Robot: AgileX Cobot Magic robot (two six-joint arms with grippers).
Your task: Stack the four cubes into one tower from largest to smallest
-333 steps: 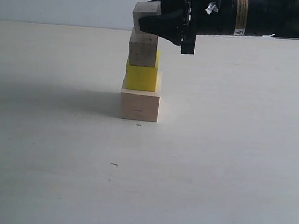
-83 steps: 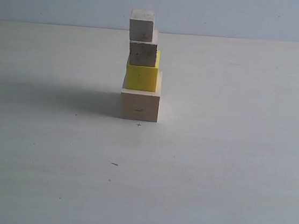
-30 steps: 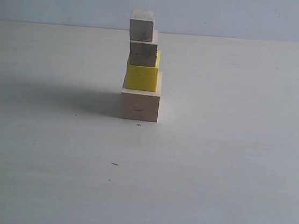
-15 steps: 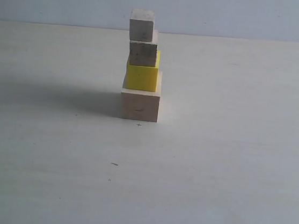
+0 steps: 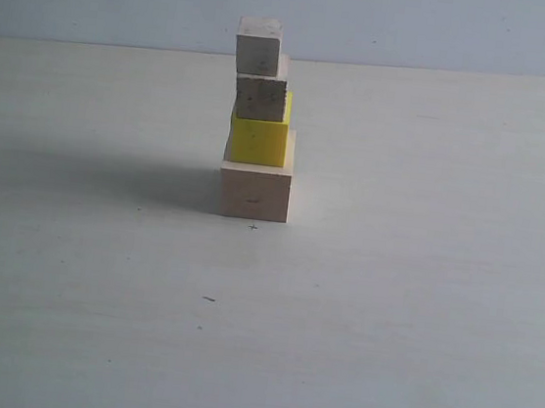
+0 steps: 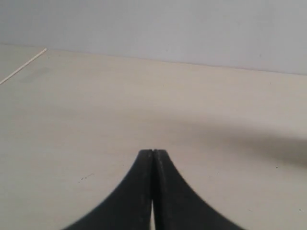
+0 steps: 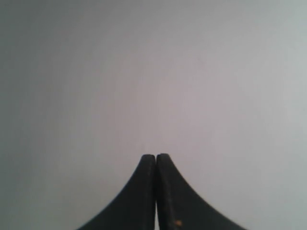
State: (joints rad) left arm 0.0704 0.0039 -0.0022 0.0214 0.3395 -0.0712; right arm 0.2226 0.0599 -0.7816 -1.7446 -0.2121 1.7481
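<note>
The tower [image 5: 259, 124] stood upright on the table [image 5: 389, 306], its top cube [image 5: 258, 47] overhanging left. The left gripper [image 6: 152, 153] and right gripper [image 7: 156, 157] were both pinched closed, empty, well clear of it; which sat nearer, I couldn't tell.

A: We're scanning the tower [image 5: 260, 124] for lettering. Can we read anything?
B: Nothing legible for us. The largest cube [image 5: 254, 192] carries a small dark smudge [image 5: 251, 201] on its front, too tiny to make out as a character.
A: And the table [image 5: 389, 306]?
B: A faint cross-like speck [image 5: 253, 226] just in front of the base, no text we can read.
</note>
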